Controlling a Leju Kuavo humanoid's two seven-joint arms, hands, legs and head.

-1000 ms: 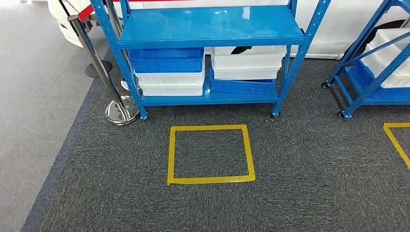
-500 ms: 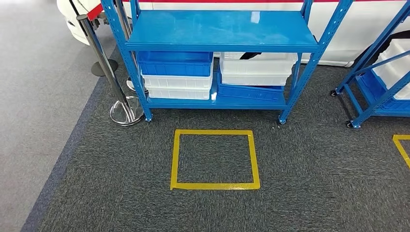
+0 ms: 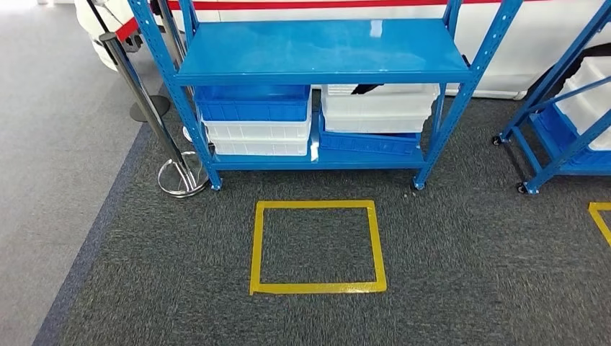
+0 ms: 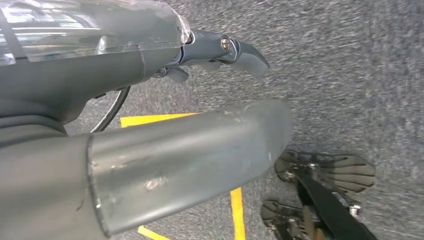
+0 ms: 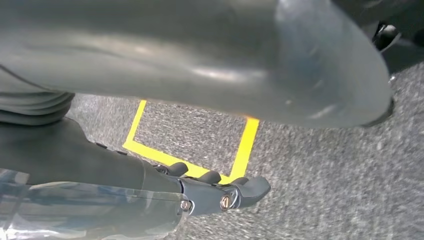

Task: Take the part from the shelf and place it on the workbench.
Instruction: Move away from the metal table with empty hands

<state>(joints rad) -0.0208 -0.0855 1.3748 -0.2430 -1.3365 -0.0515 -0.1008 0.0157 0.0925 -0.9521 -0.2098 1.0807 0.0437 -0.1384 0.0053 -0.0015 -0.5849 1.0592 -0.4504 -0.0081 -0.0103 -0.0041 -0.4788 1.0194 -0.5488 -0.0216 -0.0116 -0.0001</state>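
Shelf (image 3: 320,50) sits right ahead of you, blue, with blue bins (image 3: 252,102) and white bins (image 3: 378,108) stacked on its lower level. You can't really pick out the part itself from here, maybe the dark thing (image 3: 366,89) poking out of a white bin. Yellow tape square (image 3: 317,247) marks the carpet in front. Your left hand (image 4: 220,52) and right hand (image 5: 220,192) both hang over the carpet, fingers loosely extended, holding nothing.

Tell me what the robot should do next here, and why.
Probably step forward onto the yellow tape square. The blue shelf with its stacked bins stands beyond it, likely out of reach. The left hand and right hand hang over the carpet, holding nothing.
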